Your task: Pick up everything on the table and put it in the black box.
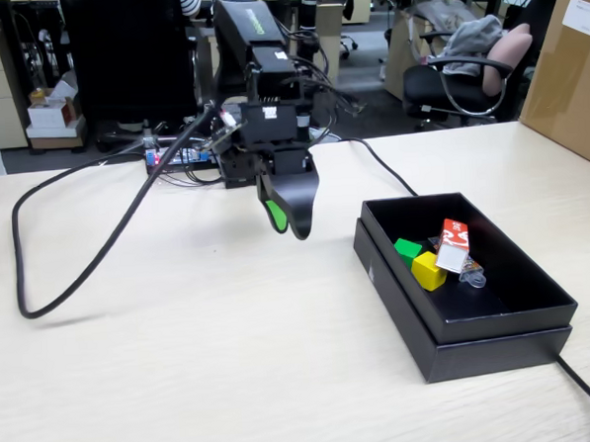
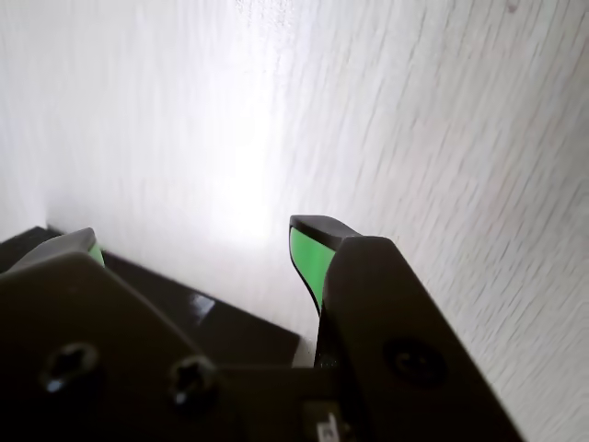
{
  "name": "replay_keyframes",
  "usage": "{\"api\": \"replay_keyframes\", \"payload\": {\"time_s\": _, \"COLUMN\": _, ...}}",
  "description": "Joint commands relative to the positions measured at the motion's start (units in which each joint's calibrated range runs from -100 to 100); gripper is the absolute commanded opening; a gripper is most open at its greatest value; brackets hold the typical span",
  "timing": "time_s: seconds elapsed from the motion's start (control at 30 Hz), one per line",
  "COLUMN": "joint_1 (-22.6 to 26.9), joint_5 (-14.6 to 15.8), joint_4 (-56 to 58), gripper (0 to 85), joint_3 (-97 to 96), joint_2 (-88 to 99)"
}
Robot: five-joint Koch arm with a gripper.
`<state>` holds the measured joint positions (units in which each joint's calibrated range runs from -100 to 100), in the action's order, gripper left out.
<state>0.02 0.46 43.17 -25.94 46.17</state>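
Black box [image 1: 498,321] holds both cubes and carton; claw [image 1: 287,221] hangs apart, empty, above table [image 1: 184,365]

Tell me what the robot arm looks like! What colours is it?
The arm is mostly black and blocky, with a green stripe on top. Its gripper has curved black fingers lined with bright green pads. Screws show near the wrist, and thick black cables trail from its base.
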Motion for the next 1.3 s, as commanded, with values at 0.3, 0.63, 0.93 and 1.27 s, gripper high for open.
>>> {"api": "replay_keyframes", "payload": {"time_s": 0.3, "joint_1": -0.9, "joint_5": -3.1, "joint_4": -26.8, "gripper": 44.3, "joint_3": -29.4, "joint_2": 21.1}}
{"api": "replay_keyframes", "payload": {"time_s": 0.63, "joint_1": -2.5, "joint_5": -6.0, "joint_4": -44.9, "gripper": 46.5, "joint_3": -47.0, "joint_2": 25.6}}
{"api": "replay_keyframes", "payload": {"time_s": 0.93, "joint_1": -0.4, "joint_5": -1.0, "joint_4": -48.5, "gripper": 49.2, "joint_3": -49.3, "joint_2": 22.5}}
{"api": "replay_keyframes", "payload": {"time_s": 1.27, "joint_1": -0.2, "joint_5": -0.3, "joint_4": -49.2, "gripper": 49.3, "joint_3": -51.0, "joint_2": 16.7}}
